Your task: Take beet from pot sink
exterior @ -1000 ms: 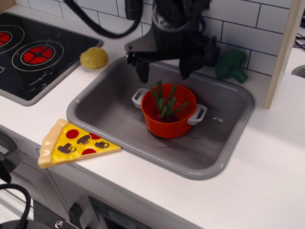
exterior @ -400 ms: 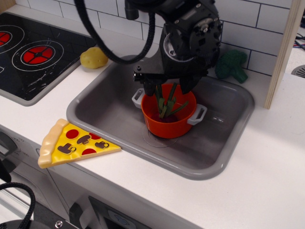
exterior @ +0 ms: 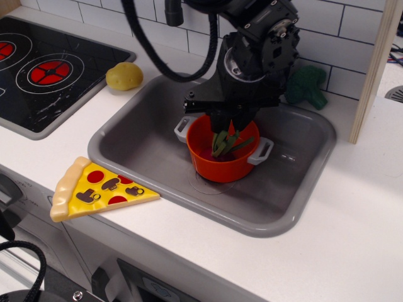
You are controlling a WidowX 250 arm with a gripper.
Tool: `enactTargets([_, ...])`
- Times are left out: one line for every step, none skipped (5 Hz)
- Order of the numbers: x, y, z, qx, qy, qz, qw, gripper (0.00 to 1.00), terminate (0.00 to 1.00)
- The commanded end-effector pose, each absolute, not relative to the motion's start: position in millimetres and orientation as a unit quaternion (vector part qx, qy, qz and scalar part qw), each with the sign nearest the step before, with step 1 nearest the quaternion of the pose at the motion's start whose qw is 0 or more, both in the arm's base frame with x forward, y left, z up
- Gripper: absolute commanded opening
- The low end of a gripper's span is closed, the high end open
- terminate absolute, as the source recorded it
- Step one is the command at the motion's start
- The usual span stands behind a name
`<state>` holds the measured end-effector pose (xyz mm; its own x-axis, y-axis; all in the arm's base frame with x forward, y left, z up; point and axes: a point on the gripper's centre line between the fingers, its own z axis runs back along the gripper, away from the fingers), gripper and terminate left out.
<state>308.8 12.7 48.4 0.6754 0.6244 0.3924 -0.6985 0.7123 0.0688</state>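
While the pot [exterior: 222, 153] sits mid-sink [exterior: 145, 148] over the drain mark, the beet [exterior: 214, 154] lies inside it, green stalks up; the hand [exterior: 227, 119] hangs at the pot's rim around the stalks, whether clenched I cannot tell; left of the sink a potato [exterior: 124, 76] and pizza [exterior: 97, 188] rest on the table [exterior: 352, 239]; broccoli [exterior: 306, 86] lies behind the sink.

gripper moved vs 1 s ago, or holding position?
Yes. The gripper has come down toward the pot; its fingers now reach the rim among the beet stalks.
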Motion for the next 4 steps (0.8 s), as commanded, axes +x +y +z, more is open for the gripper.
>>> enactTargets([329.7,21.9,97.7,0.091,-0.204,0.376,0.9,0.0,0.0])
enactTargets([332.3,26.4,128.7,0.068,-0.232,0.409,0.88,0.0,0.0])
enactTargets([324.5,28.4,160.1,0.042,-0.208,0.436,0.875,0.0,0.0])
enactTargets([315.6,20.4,168.8,0.016,-0.123,0.41,0.904,0.0,0.0])
